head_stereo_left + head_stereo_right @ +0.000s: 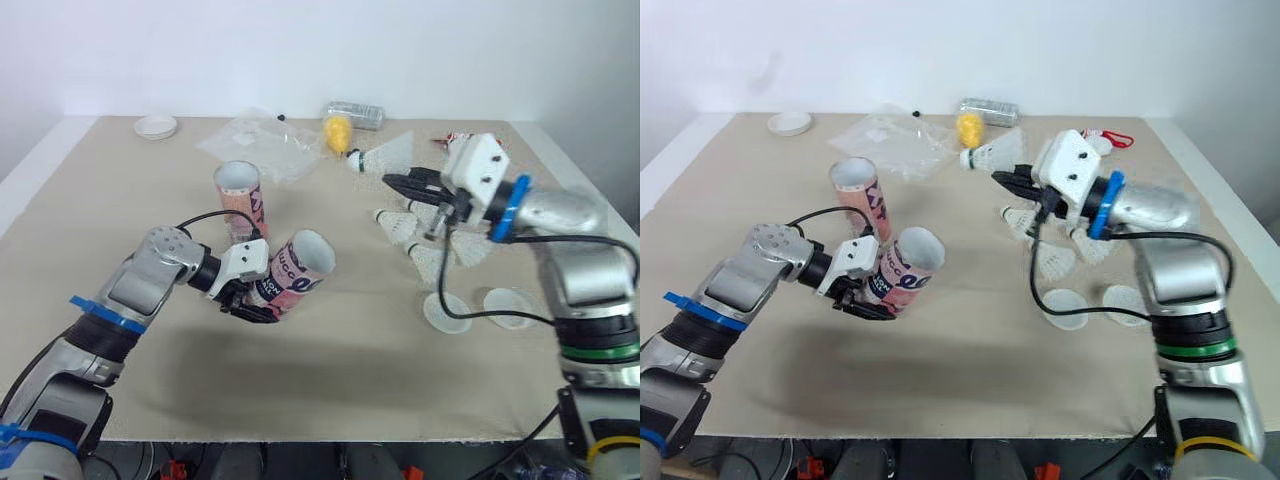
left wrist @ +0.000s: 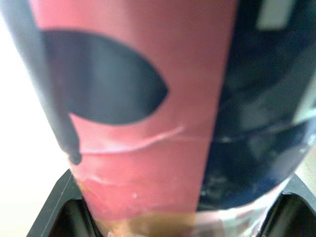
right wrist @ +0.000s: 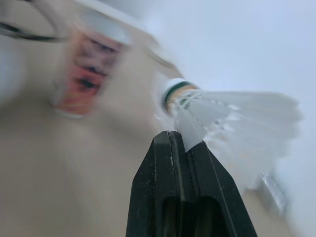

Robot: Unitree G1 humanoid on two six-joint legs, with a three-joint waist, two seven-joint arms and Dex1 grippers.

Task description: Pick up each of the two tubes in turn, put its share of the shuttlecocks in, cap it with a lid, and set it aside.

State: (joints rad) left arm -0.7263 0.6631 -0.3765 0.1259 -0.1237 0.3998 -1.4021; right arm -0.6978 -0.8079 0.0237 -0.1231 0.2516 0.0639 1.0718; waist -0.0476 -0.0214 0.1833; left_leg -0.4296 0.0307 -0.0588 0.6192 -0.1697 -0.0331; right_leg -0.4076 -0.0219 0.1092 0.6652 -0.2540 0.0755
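On the beige table (image 1: 350, 380) there are two pink-and-dark tubes. The standing tube (image 1: 240, 195) is upright at left of centre, open mouth up. The held tube (image 1: 298, 268) is just nearer and to the right of it. It is tilted, with its long axis running from near-left to far-right and its open mouth facing up and right. The left gripper (image 1: 252, 305) is clamped around its lower end, and the left wrist view shows the tube wall filling the space between the fingers.

Right of centre, above the table, the right gripper (image 1: 388, 181) is pinched tight on the feather skirt of one shuttlecock (image 1: 385, 155). That shuttlecock lies roughly left to right, cork end pointing left towards the tubes.

Under that arm lies a cluster of loose shuttlecocks (image 1: 400, 228). At least three are there, but their exact number cannot be told.

There are three white lids. Two lie side by side on the near right (image 1: 446, 313) (image 1: 510, 306), and one sits at the far left corner (image 1: 156, 126).

At the far middle are one clear plastic bag (image 1: 255, 140) and one yellow object (image 1: 338, 132).
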